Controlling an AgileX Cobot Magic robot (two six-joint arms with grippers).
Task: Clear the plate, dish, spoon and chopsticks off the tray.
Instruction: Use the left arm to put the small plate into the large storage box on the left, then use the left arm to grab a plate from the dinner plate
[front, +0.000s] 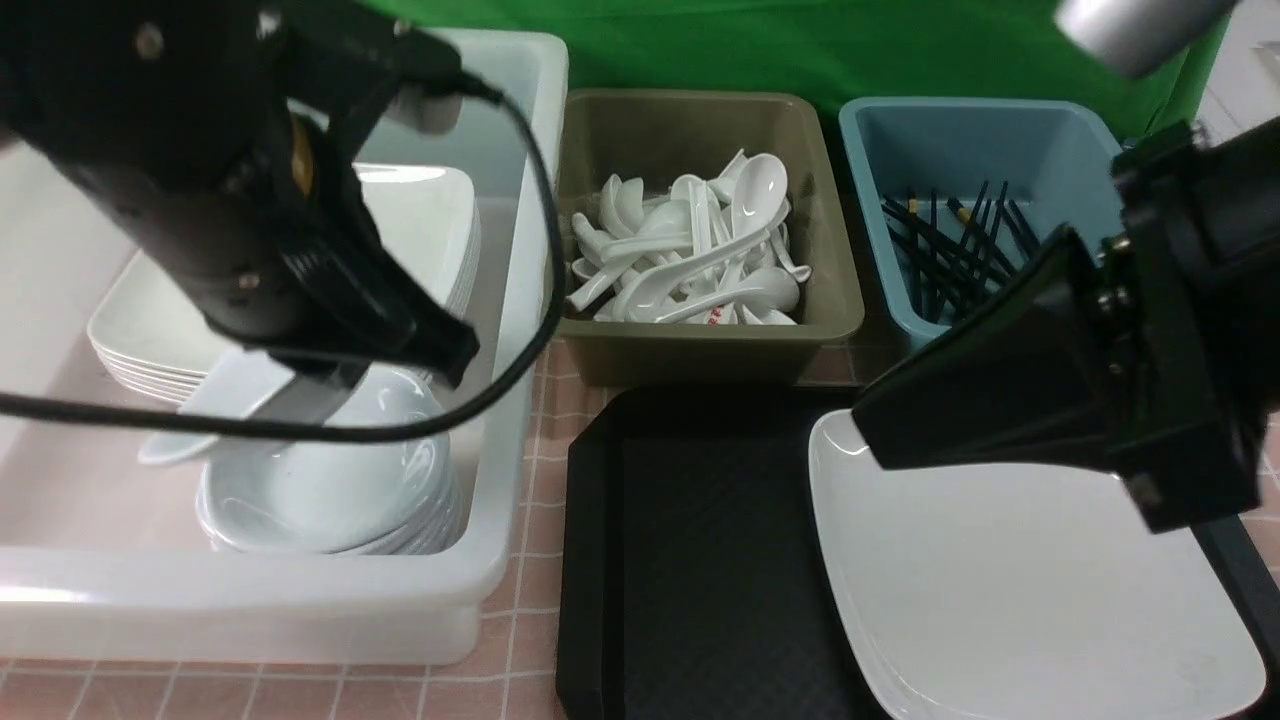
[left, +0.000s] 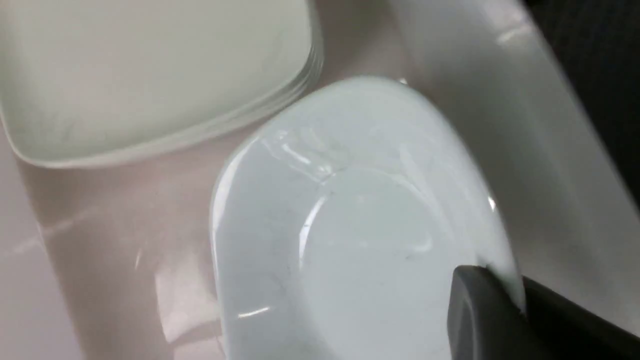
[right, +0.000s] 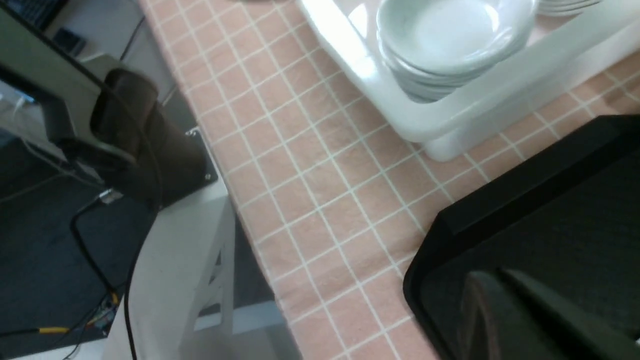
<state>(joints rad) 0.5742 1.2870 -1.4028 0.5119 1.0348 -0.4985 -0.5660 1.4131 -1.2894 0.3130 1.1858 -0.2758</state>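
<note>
On my far left, the white tub (front: 250, 600) sits on the pink tiled table (front: 520, 480), with a stack of plates (front: 150, 330) at its back and a stack of dishes (front: 330, 490) nearer me. My left gripper (front: 300, 400) hangs over the tub, clamped on the rim of a small white dish (front: 200, 420). The dish tilts out to the left, above the tub floor and beside the stack. In my left wrist view the dish (left: 350, 225) has its rim pinched between my fingers (left: 480, 310).

Further right, behind the tray, the olive bin (front: 700, 350) holds a heap of white spoons (front: 700, 260). The blue bin (front: 960, 140) just beside it holds black chopsticks (front: 950, 250).

The black tray (front: 690, 560) lies in front of these bins. The plate (front: 1000, 580) rests on its right part.

My right gripper (front: 870, 425) is closed on nothing and hovers over the plate's far left corner. My right wrist view shows the fingers (right: 495, 300) together above the tray (right: 525, 175).
</note>
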